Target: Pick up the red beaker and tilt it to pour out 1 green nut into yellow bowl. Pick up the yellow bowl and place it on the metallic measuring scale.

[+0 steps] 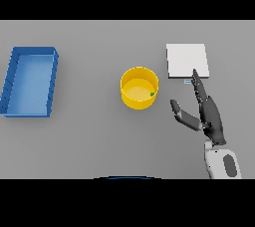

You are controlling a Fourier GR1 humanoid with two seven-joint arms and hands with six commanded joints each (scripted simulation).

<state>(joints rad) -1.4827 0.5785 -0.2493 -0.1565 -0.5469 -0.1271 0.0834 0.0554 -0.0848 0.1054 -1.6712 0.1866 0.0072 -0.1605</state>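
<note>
The yellow bowl [139, 88] stands upright at the table's middle, with a small green nut [152, 93] inside near its right wall. The metallic measuring scale [187, 60], a pale square plate, lies to the bowl's upper right. My right hand [208, 114] is open to the right of the bowl, apart from it, its fingers stretched toward the scale's near edge and its thumb pointing left at the bowl. No red beaker is in view. My left hand is out of view.
A blue rectangular tray [19, 81] lies at the far left of the grey table, its inside bare.
</note>
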